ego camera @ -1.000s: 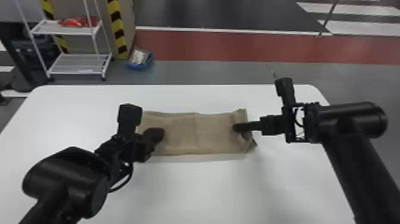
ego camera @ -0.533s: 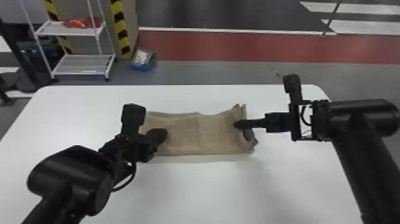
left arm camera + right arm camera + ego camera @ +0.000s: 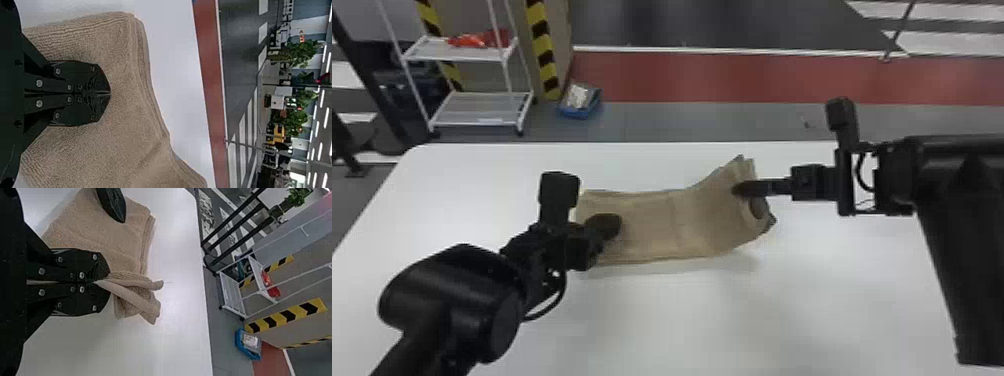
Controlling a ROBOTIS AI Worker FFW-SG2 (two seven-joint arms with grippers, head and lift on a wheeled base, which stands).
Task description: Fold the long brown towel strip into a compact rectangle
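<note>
The brown towel strip (image 3: 652, 225) lies folded lengthwise across the white table, its right end raised off the surface. Over its left part rests my left gripper (image 3: 612, 226); in the left wrist view the left gripper (image 3: 109, 93) has its fingers together, on top of the cloth (image 3: 121, 145). At the towel's right end is my right gripper (image 3: 743, 189). The right wrist view has the right gripper (image 3: 102, 281) shut on the towel's end layers (image 3: 131, 293), which stick out past the fingertips.
The white table (image 3: 682, 320) extends around the towel. On the floor beyond its far edge stand a white shelf rack (image 3: 477, 107) with a red item (image 3: 477, 40) and a blue bin (image 3: 580, 101) beside a striped post.
My right gripper has lifted the towel's right end, so the cloth now slopes up towards it. The left gripper stays at the left part; the head view has shifted slightly.
</note>
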